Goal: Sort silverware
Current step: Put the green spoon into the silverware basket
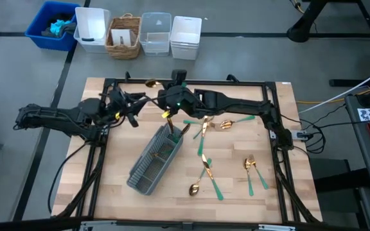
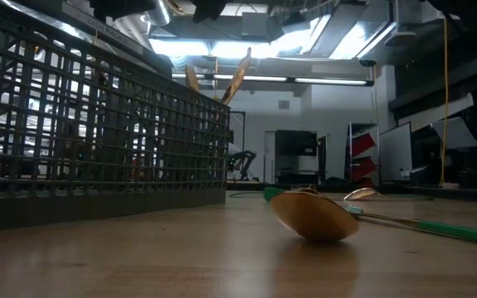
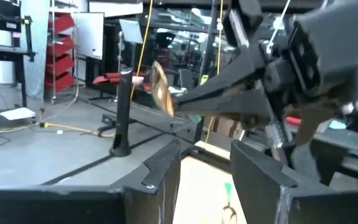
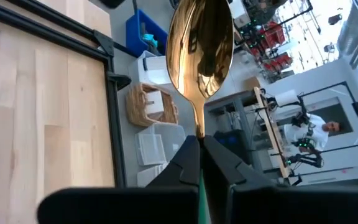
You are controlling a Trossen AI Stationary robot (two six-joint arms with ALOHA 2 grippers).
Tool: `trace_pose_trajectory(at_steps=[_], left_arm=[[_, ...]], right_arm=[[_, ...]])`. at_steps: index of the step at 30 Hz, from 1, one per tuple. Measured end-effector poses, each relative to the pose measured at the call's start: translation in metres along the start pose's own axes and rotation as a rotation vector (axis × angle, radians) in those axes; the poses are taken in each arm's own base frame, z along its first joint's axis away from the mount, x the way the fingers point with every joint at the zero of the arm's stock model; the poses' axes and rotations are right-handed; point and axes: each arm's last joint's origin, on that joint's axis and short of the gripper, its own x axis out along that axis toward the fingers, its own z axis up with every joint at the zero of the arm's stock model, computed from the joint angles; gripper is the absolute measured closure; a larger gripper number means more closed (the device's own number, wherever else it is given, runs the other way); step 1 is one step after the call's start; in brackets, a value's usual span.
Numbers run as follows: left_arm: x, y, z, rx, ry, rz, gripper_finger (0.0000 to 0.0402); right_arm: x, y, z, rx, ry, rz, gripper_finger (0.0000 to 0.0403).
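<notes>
The grey mesh caddy [image 1: 154,162] lies diagonally near the tabletop's left-centre, gold-headed pieces standing in its far end; contents blurred. The right gripper [image 4: 199,155] pinches a gold spoon [image 4: 200,43] above the far edge. The left gripper [image 1: 131,110] gapes empty beside it.

The place is a robotics lab or workshop. A butcher-block table [image 1: 172,192] framed in black metal stands on a grey floor with loose cables [image 1: 339,102] at the right of the high view. The low view's background shows strip ceiling lights [image 2: 305,80], dark equipment cabinets [image 2: 295,156] and red parts bins [image 2: 363,145].
</notes>
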Motion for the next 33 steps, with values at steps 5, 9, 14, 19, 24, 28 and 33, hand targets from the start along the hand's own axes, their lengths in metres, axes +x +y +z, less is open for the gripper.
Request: trace_pose_trajectory(at_steps=[5, 9, 14, 19, 24, 28, 33], left_arm=[[0.0, 0.001, 0.006, -0.038, -0.053, 0.006, 0.0273], [0.002, 0.002, 0.008, -0.051, -0.075, 0.018, 0.0273], [0.009, 0.004, 0.006, -0.05, -0.08, 0.052, 0.0273], [0.018, 0.006, 0.004, -0.053, -0.099, 0.087, 0.0273], [0.027, 0.009, 0.002, -0.052, -0.115, 0.123, 0.0273], [0.031, 0.012, 0.002, -0.049, -0.123, 0.149, 0.0273], [0.033, 0.016, 0.002, -0.044, -0.125, 0.169, 0.0273]], right_arm=[[0.002, 0.003, -0.001, -0.001, -0.008, 0.014, 0.0397], [0.002, 0.003, 0.0, 0.005, -0.015, 0.011, 0.0397], [0.002, 0.002, 0.001, 0.011, -0.02, 0.009, 0.0397], [0.002, 0.002, 0.001, 0.012, -0.021, 0.009, 0.0396], [0.002, 0.003, 0.001, 0.015, -0.037, 0.029, 0.0396], [0.002, 0.003, 0.001, 0.015, -0.037, 0.029, 0.0396], [0.002, 0.003, 0.001, 0.016, -0.043, 0.035, 0.0396]])
